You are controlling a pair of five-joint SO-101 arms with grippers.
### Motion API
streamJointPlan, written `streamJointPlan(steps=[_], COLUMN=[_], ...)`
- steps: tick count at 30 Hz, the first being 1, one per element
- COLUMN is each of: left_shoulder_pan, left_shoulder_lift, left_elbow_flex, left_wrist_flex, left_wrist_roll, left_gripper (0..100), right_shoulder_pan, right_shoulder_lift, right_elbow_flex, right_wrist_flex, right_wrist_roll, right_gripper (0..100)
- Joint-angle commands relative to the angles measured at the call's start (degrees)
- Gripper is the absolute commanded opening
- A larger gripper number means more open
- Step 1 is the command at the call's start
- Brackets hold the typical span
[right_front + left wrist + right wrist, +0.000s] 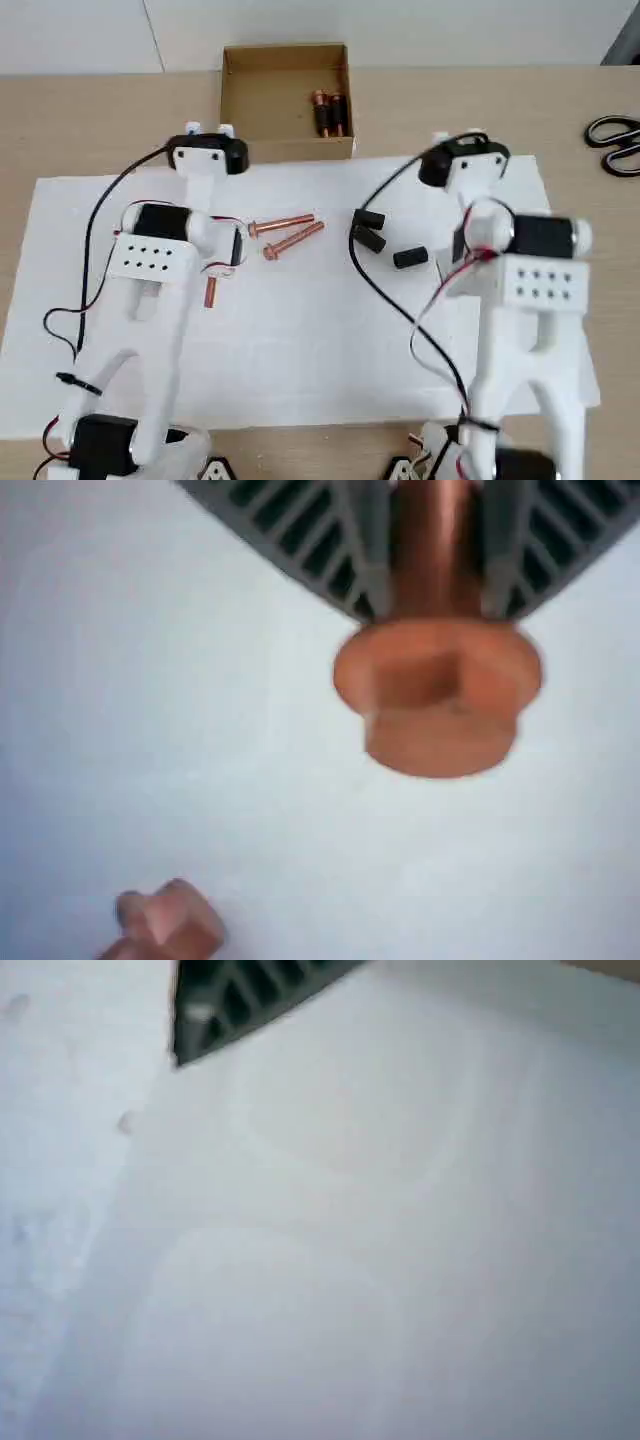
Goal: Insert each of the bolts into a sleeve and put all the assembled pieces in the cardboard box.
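My left gripper [437,575] is shut on a copper bolt [437,695], holding the shank so the hex head hangs just above the white paper. In the high view this bolt [211,291] sits at the left arm's tip. Two more bolts [282,225] [293,240] lie side by side to its right; the head of one of them [165,925] is in the left wrist view. Three black sleeves [368,218] [370,239] [410,257] lie near the right arm. A grey part of my right gripper [245,1000] hovers over bare paper. The cardboard box [245,100] holds two assembled pieces [328,113].
A white paper sheet [300,340] covers the wooden table under both arms. Scissors [615,140] lie at the far right edge. Black cables [385,290] trail from the arms across the sheet.
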Motion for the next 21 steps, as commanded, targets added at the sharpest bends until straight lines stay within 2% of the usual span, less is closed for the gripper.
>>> streamJointPlan(steps=[1, 5, 8, 10, 13, 16, 21], left_shoulder_pan=[-3.3, -5.9, -7.0, -7.4, -7.4, -7.3, -7.2], left_shoulder_lift=[-3.2, -3.3, -3.3, -3.3, -3.3, -3.3, -3.3], left_elbow_flex=[-2.2, -2.2, -2.2, -2.2, -2.2, -2.2, -2.2], left_wrist_flex=[0.3, 0.0, 0.0, -0.1, -0.1, -0.1, -0.2], left_wrist_roll=[-0.4, -0.4, -0.4, -0.4, -0.3, 1.2, 1.2], left_gripper=[1, 1, 1, 1, 1, 1, 1], right_shoulder_pan=[-1.2, -2.6, -3.8, -4.1, -2.7, -1.5, -2.2], right_shoulder_lift=[10.5, 17.0, 18.2, 18.3, 18.8, 20.0, 21.6], right_elbow_flex=[-12.6, -21.5, -22.1, -22.0, -22.3, -21.0, -21.0], right_wrist_flex=[1.4, 1.7, 1.7, 1.4, -2.2, -2.2, -2.0], right_wrist_roll=[4.2, 14.6, 27.9, 32.8, 32.0, 28.7, 28.4], right_gripper=[19.0, 19.0, 19.1, 19.1, 19.1, 19.1, 19.1])
